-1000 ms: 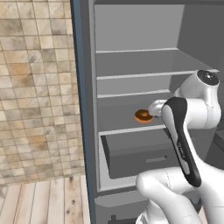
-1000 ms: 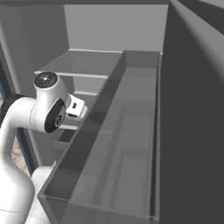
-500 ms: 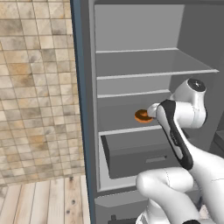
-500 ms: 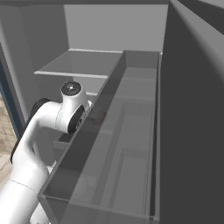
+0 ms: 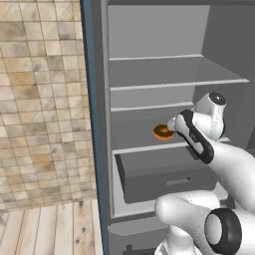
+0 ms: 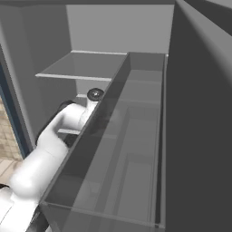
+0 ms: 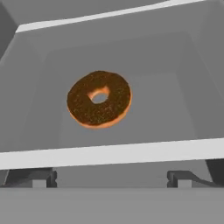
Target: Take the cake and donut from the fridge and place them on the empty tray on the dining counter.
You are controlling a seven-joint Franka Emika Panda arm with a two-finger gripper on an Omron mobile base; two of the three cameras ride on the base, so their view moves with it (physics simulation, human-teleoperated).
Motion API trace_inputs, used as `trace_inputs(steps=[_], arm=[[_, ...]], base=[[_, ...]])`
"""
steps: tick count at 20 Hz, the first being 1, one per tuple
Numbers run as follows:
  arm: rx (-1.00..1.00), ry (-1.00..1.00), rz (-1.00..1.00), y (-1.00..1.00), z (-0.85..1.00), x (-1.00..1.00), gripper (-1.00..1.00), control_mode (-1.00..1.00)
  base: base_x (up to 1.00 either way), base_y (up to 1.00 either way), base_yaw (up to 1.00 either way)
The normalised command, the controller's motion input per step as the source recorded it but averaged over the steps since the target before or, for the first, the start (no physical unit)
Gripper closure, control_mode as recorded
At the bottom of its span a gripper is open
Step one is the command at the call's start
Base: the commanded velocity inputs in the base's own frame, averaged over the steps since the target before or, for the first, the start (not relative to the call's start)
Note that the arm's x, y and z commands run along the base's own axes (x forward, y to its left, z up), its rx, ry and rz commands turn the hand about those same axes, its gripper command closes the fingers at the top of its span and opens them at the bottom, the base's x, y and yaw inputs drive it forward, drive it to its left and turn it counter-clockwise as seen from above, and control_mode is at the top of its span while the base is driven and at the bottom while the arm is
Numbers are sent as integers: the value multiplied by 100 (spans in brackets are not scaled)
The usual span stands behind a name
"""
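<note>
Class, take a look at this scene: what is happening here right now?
A white robot arm reaches into the open fridge toward the donut, which lies flat on a light grey shelf above the grey drawer. The gripper is open and holds nothing; its fingers sit in front of the shelf's edge, short of the donut. Nothing has been picked up yet.

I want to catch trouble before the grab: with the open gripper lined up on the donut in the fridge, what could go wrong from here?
1. The donut lies flat on the fridge shelf; the open gripper is still outside the shelf's front edge, so a low approach could catch that edge.
2. The ring is wide; fingers closing off-centre might push it deeper instead of gripping it.
3. The arm reaches in just above the drawer, so a downward drift might bump it.
</note>
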Motion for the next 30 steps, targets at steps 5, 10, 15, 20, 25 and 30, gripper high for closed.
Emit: trace_inputs(steps=[5,10,15,20,25,30], arm=[[0,6,3,-14,-28,72,-100,-100],[0,15,0,-14,-14,70,-100,-100],[0,10,0,-7,-19,58,-100,-100],[0,5,0,-4,-27,48,-100,-100],[0,2,0,-12,-32,39,-100,-100],[0,1,0,-8,-27,40,-100,-100]], base=[[0,0,0],[0,0,0],[0,0,0],[0,0,0],[0,0,0],[0,0,0]])
